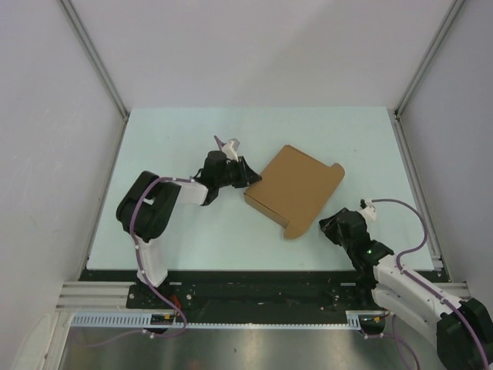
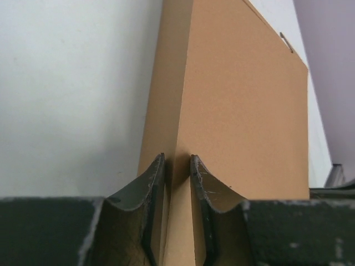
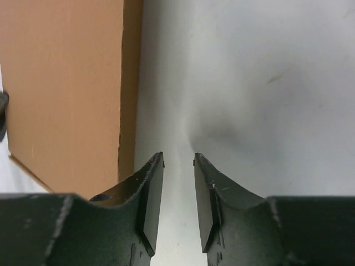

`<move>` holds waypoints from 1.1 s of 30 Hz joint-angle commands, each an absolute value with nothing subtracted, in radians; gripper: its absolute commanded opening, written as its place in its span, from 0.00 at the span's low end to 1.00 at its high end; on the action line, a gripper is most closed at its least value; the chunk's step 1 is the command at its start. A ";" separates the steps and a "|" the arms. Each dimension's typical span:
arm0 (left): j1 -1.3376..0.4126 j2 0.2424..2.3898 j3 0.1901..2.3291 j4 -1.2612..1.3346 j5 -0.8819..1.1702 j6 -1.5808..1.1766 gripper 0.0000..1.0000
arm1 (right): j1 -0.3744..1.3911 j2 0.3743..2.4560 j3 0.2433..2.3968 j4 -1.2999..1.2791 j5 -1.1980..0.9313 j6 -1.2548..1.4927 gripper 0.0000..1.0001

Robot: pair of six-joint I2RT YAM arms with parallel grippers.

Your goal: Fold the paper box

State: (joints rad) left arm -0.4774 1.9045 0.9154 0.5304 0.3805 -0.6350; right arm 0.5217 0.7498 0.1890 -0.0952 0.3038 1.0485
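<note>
The paper box point(image 1: 296, 189) is plain brown, the table point(image 1: 169, 139) pale mint green.

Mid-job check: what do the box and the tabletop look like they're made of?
The paper box looks like thin brown cardboard, matte: even kraft colour, crisp folded edges. The table is smooth and pale with faint scuffs; probably laminate or painted board, unclear which.

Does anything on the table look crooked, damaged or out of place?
Only the paper box: it lies skewed to the table edges, with one edge pinched in the left end effector. No tears or spills show.
</note>
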 commanded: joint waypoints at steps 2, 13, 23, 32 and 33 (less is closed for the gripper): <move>-0.505 2.002 0.824 0.330 0.525 -0.695 0.20 | 0.438 0.756 0.094 -0.011 0.304 1.184 0.29; -0.502 2.000 0.825 0.334 0.532 -0.704 0.20 | 0.319 0.791 -0.097 0.383 0.130 1.336 0.10; -0.502 2.002 0.816 0.350 0.538 -0.722 0.20 | 0.328 1.034 -0.080 0.485 0.094 1.368 0.00; -0.503 2.028 0.813 0.394 0.575 -0.761 0.20 | 0.391 1.118 -0.083 0.561 0.132 1.373 0.02; -0.505 2.029 0.813 0.399 0.580 -0.765 0.20 | 0.394 1.158 -0.083 0.616 0.121 1.373 0.02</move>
